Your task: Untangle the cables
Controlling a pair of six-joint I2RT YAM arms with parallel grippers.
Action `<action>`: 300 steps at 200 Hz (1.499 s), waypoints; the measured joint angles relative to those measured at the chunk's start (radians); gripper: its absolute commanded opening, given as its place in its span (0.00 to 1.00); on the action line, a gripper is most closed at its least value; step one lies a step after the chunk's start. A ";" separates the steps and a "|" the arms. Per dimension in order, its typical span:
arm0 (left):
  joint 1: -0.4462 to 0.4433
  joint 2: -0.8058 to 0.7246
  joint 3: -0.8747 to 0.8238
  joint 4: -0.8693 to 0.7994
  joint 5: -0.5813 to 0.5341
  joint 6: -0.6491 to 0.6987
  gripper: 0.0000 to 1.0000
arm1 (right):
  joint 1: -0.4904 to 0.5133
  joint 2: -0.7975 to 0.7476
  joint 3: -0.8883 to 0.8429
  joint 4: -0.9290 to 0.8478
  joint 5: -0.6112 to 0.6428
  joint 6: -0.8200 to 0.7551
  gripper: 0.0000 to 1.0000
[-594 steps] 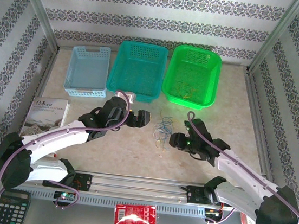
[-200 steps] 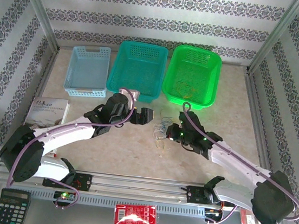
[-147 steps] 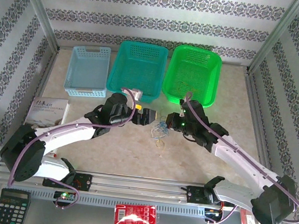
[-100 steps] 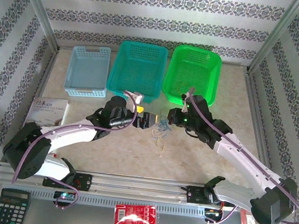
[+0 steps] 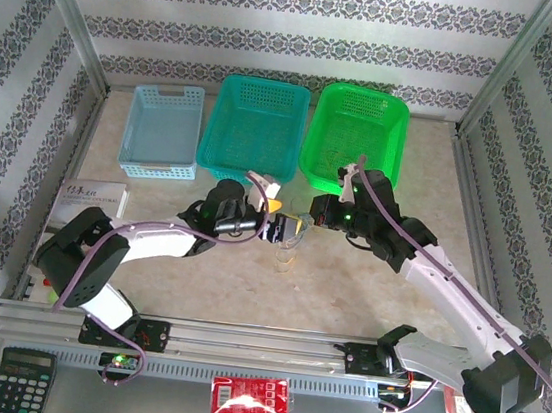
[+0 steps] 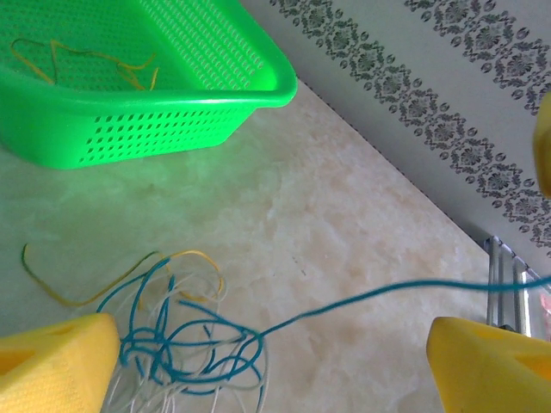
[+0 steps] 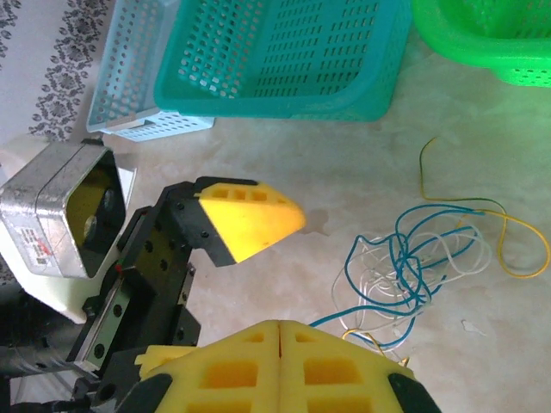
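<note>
— What stands around the table?
— Walls [image 5: 298,28] on three sides, white with grey flowered stripes, and slanted metal posts [image 5: 68,10] in the corners.
— And the table top [image 5: 245,293]?
— Beige like marble, evenly lit. A metal rail [image 5: 259,347] runs along its near edge.

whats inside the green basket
Thin yellow-orange strands lie on the floor of the green basket. Its near wall covers the floor's front edge, so anything there is hidden.

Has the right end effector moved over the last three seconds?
Yes. In the top view the right end effector has moved up and slightly left, closing in on the near wall of the green basket.
</note>
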 measured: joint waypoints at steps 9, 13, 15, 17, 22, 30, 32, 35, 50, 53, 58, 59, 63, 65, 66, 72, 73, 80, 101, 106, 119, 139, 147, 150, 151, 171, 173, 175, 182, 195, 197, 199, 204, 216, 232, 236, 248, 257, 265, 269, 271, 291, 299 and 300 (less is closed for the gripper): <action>-0.002 0.010 0.015 0.002 0.008 0.003 0.87 | 0.000 -0.003 0.000 0.000 -0.008 0.002 0.00; -0.002 0.014 0.023 0.003 0.012 0.003 0.87 | 0.000 -0.004 0.000 0.000 -0.011 0.002 0.00; -0.002 0.017 0.027 0.004 0.013 0.003 0.86 | 0.000 -0.005 0.000 0.000 -0.012 0.003 0.00; -0.002 0.021 0.031 0.005 0.015 0.004 0.85 | 0.000 -0.006 0.001 0.000 -0.012 0.003 0.00; -0.002 0.028 0.042 0.008 0.018 0.005 0.84 | 0.000 -0.007 0.002 0.000 -0.015 0.003 0.00; -0.002 0.044 0.060 0.015 0.023 0.005 0.83 | -0.002 -0.009 0.004 0.002 -0.021 0.006 0.00; -0.002 0.047 0.062 0.016 0.024 0.004 0.82 | -0.002 -0.009 0.004 0.003 -0.022 0.007 0.00; -0.002 0.052 0.069 0.019 0.026 0.005 0.82 | -0.004 -0.010 0.006 0.003 -0.024 0.007 0.00; -0.002 0.078 0.091 0.027 0.034 0.005 0.78 | -0.006 -0.010 0.015 0.007 -0.032 0.011 0.00; -0.002 0.083 0.095 0.028 0.035 0.004 0.78 | -0.006 -0.010 0.018 0.007 -0.035 0.012 0.00; -0.002 0.090 0.100 0.030 0.037 0.004 0.77 | -0.006 -0.010 0.023 0.007 -0.038 0.014 0.00; -0.002 0.092 0.101 0.030 0.037 0.004 0.76 | -0.006 -0.010 0.024 0.007 -0.038 0.014 0.00; -0.003 0.098 0.106 0.031 0.039 0.004 0.75 | -0.006 -0.010 0.029 0.007 -0.039 0.018 0.00; -0.003 0.101 0.108 0.032 0.039 0.003 0.75 | -0.006 -0.011 0.030 0.007 -0.039 0.018 0.00; -0.003 0.104 0.109 0.033 0.039 0.003 0.74 | -0.006 -0.011 0.032 0.007 -0.040 0.018 0.00; -0.003 0.114 0.114 0.040 0.040 0.001 0.72 | -0.006 -0.013 0.040 0.007 -0.043 0.024 0.00; -0.003 0.117 0.115 0.042 0.041 0.000 0.72 | -0.006 -0.013 0.040 0.007 -0.043 0.024 0.00; -0.003 0.130 0.119 0.051 0.043 -0.002 0.70 | -0.006 -0.015 0.050 0.007 -0.047 0.028 0.00; -0.006 0.165 0.123 0.072 0.047 -0.014 0.65 | -0.006 -0.018 0.086 0.010 -0.064 0.036 0.00; -0.008 0.174 0.123 0.076 0.047 -0.019 0.64 | -0.006 -0.018 0.093 0.012 -0.066 0.036 0.00; -0.008 0.193 0.124 0.084 0.050 -0.026 0.60 | -0.006 -0.019 0.116 0.018 -0.075 0.040 0.00; -0.008 0.220 0.124 0.095 0.053 -0.041 0.53 | -0.006 -0.020 0.140 0.030 -0.091 0.051 0.00; -0.008 0.229 0.124 0.099 0.055 -0.047 0.51 | -0.006 -0.020 0.147 0.034 -0.097 0.056 0.00; -0.008 0.232 0.124 0.102 0.056 -0.047 0.50 | -0.006 -0.020 0.149 0.036 -0.098 0.056 0.00; -0.008 0.232 0.124 0.103 0.056 -0.047 0.50 | -0.006 -0.019 0.150 0.037 -0.099 0.056 0.00; -0.008 0.251 0.124 0.119 0.066 -0.058 0.45 | -0.013 -0.019 0.163 0.053 -0.116 0.064 0.00; -0.008 0.252 0.124 0.119 0.066 -0.060 0.45 | -0.013 -0.018 0.164 0.053 -0.117 0.067 0.00; -0.008 0.254 0.124 0.120 0.066 -0.061 0.45 | -0.013 -0.018 0.166 0.053 -0.119 0.069 0.00; -0.008 0.259 0.124 0.126 0.069 -0.066 0.44 | -0.015 -0.016 0.171 0.060 -0.124 0.077 0.00; -0.008 0.268 0.124 0.131 0.069 -0.071 0.42 | -0.020 -0.013 0.176 0.075 -0.138 0.090 0.00; -0.008 0.269 0.124 0.132 0.069 -0.071 0.42 | -0.020 -0.013 0.177 0.077 -0.140 0.091 0.00; -0.008 0.271 0.124 0.134 0.070 -0.072 0.42 | -0.022 -0.013 0.177 0.080 -0.142 0.094 0.00; -0.008 0.274 0.124 0.135 0.070 -0.073 0.42 | -0.026 -0.011 0.177 0.088 -0.147 0.101 0.00; -0.008 0.279 0.124 0.135 0.070 -0.075 0.40 | -0.026 -0.008 0.180 0.103 -0.157 0.116 0.00; -0.008 0.283 0.124 0.140 0.070 -0.078 0.38 | -0.031 -0.003 0.190 0.121 -0.169 0.134 0.00; -0.008 0.284 0.123 0.142 0.070 -0.078 0.38 | -0.033 -0.001 0.194 0.124 -0.172 0.139 0.00; -0.008 0.288 0.121 0.151 0.070 -0.079 0.38 | -0.033 0.002 0.207 0.137 -0.180 0.154 0.00; -0.008 0.290 0.116 0.160 0.071 -0.080 0.36 | -0.037 0.004 0.218 0.147 -0.190 0.166 0.00; -0.008 0.292 0.110 0.163 0.073 -0.082 0.35 | -0.040 0.005 0.230 0.161 -0.197 0.177 0.00; -0.008 0.293 0.108 0.164 0.073 -0.083 0.35 | -0.042 0.006 0.236 0.167 -0.201 0.183 0.00; -0.008 0.293 0.106 0.164 0.073 -0.083 0.34 | -0.044 0.006 0.240 0.172 -0.203 0.186 0.00; -0.008 0.299 0.091 0.164 0.073 -0.087 0.34 | -0.060 0.006 0.278 0.204 -0.225 0.215 0.00; -0.008 0.303 0.087 0.166 0.073 -0.089 0.34 | -0.068 0.006 0.296 0.215 -0.233 0.222 0.00; -0.008 0.304 0.087 0.167 0.073 -0.090 0.34 | -0.068 0.006 0.298 0.215 -0.233 0.224 0.00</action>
